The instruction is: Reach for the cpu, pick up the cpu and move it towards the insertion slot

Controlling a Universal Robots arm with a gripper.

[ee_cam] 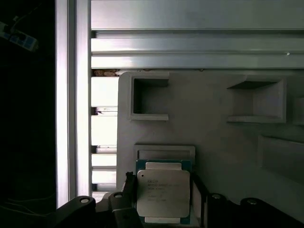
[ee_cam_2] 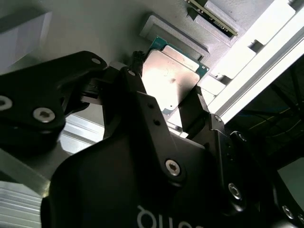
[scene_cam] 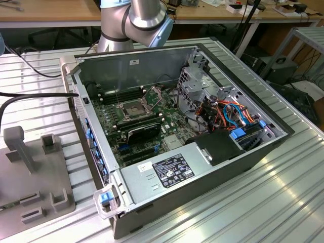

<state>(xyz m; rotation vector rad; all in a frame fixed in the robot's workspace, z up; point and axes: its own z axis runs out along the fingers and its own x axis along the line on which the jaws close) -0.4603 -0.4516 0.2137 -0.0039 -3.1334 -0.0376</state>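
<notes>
The tool (ee_cam: 164, 195) has its two black fingers (ee_cam: 128, 190) closed in on the cpu (ee_cam: 164, 192), one on each side. In both wrist views the fingers touch the edges of the chip, so the tool has hold of it. The cpu is a small flat square with a dull silver face and a thin green edge around it. It sits just over a grey holder plate (ee_cam: 213, 137), right beside a low raised rim (ee_cam: 164, 152) on that plate. I cannot tell if the chip is lifted off the plate or is resting on it. The plate also has two square pockets (ee_cam: 149, 99) a little way from the chip. Past the plate run long silver bars (ee_cam: 190, 47). In the second wrist view the cpu (ee_cam_2: 171, 80) shines between the fingers (ee_cam_2: 194, 111) of the tool (ee_cam_2: 166, 90). In the exterior view the open computer case (scene_cam: 136, 63) lies on the ribbed metal bench (scene_cam: 263, 202). The insertion slot (scene_cam: 130, 110) is inside the case on the green board, a square with a dark middle and a shiny rim. The robot arm (scene_cam: 136, 15) stands behind the case. A grey block tray (scene_cam: 25, 172) lies on the bench at the exterior view's left.
</notes>
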